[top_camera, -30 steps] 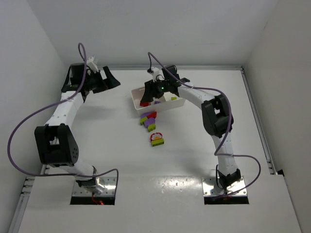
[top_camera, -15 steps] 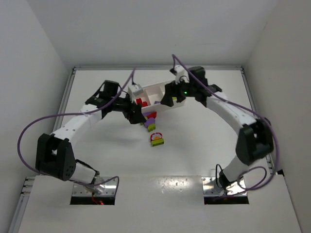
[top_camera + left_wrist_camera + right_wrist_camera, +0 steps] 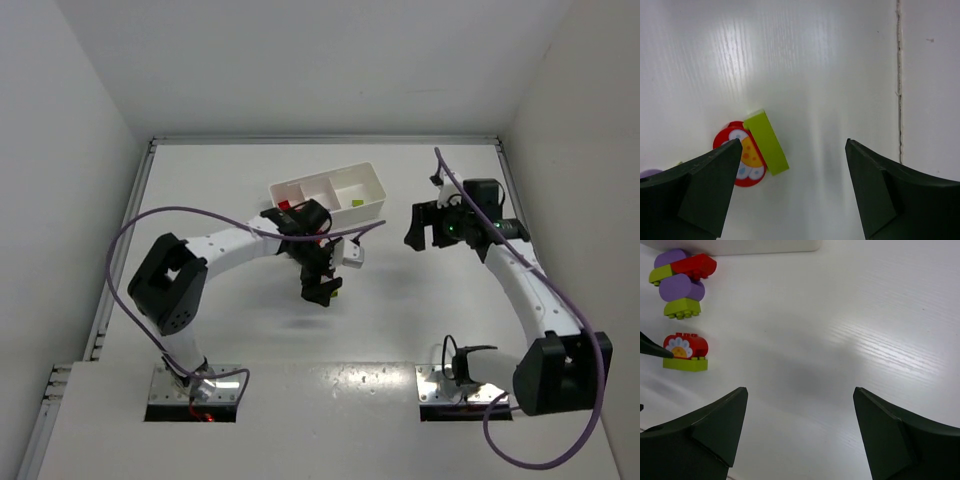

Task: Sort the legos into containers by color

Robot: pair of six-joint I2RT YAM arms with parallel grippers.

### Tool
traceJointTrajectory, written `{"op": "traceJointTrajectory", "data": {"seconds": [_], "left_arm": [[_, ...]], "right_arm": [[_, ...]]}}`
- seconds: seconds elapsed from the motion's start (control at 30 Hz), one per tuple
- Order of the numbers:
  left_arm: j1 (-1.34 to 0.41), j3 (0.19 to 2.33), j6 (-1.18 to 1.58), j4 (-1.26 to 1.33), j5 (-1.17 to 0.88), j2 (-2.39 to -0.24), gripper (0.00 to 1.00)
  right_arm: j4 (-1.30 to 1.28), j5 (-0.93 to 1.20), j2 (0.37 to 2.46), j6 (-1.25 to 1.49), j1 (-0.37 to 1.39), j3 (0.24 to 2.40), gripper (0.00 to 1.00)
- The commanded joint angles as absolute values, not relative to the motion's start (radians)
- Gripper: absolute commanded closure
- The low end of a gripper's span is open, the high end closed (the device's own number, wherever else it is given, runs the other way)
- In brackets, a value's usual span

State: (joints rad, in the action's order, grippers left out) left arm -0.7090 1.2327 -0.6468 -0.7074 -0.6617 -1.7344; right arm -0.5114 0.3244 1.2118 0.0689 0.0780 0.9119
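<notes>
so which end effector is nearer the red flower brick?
Left. The left end effector hovers just above the red flower brick, open, with one finger beside it. The right end effector sits well off to the right in the top view, also open.

The white desk (image 3: 890,315) looks glossy and faintly streaked; the lime brick (image 3: 766,142) and tray (image 3: 310,188) are smooth plastic.

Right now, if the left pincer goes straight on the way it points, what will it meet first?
Most likely the lime green brick, which lies against the red flower brick just off the midline of the open left pincer; it might instead land on bare table beside it.
</notes>
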Motion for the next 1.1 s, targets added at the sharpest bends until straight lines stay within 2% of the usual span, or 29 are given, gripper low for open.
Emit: {"op": "traceJointTrajectory", "data": {"seconds": [0.0,0.17,0.27,0.77,1.07], "left_arm": [[-0.723,1.226,-0.609,-0.58,-0.598,-1.744,0.08],[-0.755,1.131,-0.417,-0.375,-0.385,-1.704,0.08],[-0.765,1.111,-0.365,-0.325,-0.344,-1.695,0.07],[-0.775,1.025,-0.374,-0.325,-0.305,-1.706,0.08],[-0.775,1.006,-0.383,-0.308,-0.314,-1.727,0.21]], "right_arm": [[-0.54,0.314,1.146,0.071,0.042,0.907,0.13],[-0.561,0.345,1.112,0.071,-0.003,0.897,0.13],[-0.571,0.356,1.112,0.071,-0.014,0.897,0.13],[-0.561,0.42,1.189,0.08,-0.032,0.937,0.13],[-0.54,0.439,1.216,0.107,-0.032,0.937,0.13]]}}
